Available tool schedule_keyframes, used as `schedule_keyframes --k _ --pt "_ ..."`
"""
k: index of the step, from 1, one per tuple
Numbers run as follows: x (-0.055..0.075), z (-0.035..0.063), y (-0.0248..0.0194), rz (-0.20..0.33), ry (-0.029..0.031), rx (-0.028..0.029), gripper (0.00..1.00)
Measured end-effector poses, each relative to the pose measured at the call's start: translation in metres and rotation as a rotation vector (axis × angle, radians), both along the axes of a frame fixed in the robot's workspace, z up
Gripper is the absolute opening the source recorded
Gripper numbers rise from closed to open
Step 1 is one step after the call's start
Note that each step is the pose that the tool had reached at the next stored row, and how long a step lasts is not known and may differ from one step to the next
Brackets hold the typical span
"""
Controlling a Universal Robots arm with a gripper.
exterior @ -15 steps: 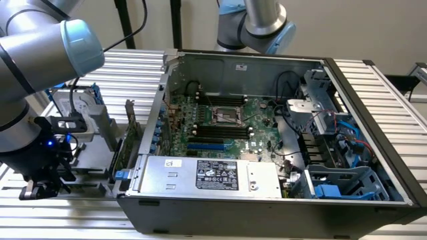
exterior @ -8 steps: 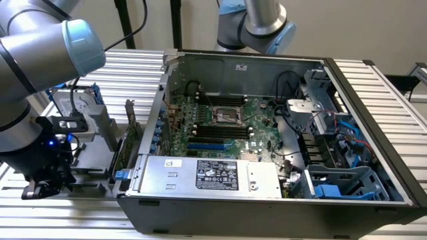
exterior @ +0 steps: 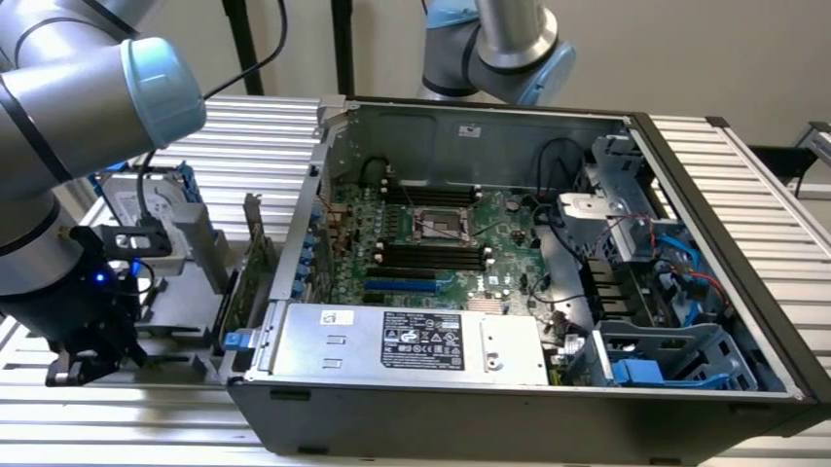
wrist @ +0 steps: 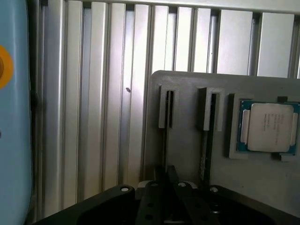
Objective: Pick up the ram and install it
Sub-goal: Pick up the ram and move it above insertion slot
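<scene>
Ext cam: high, angled down on open PC case (exterior: 520,428), mid range, arm (exterior: 78,117) close in at the exterior view's left. Wrist cam: past gripper (wrist: 165,174), approx straight down, v. close on grey holder (wrist: 187,140) + slatted table (wrist: 93,117). Overlap: holder/table area at the exterior view's left.

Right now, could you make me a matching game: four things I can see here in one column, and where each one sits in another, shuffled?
Things:
1. gripper
2. processor chip
3. silver power box
4. green main board

Places:
A. flat on the floor of the open computer case
B. in a square pocket of the grey holder
C. outside the case, at the exterior view's left
D. inside the case, along the side nearest the exterior view

Pairs: 1-C, 2-B, 3-D, 4-A
</scene>
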State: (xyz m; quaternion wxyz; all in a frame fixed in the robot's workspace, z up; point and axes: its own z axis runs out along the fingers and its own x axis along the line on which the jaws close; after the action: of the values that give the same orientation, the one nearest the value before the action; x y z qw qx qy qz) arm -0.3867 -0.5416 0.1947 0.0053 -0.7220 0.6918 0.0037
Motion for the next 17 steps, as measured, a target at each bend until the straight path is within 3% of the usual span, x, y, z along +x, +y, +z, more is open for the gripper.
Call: schedule_keyframes --k 17 --pt "0.0002 0.0004 0.0001 -0.039 0.0002 -0.0002 0.14"
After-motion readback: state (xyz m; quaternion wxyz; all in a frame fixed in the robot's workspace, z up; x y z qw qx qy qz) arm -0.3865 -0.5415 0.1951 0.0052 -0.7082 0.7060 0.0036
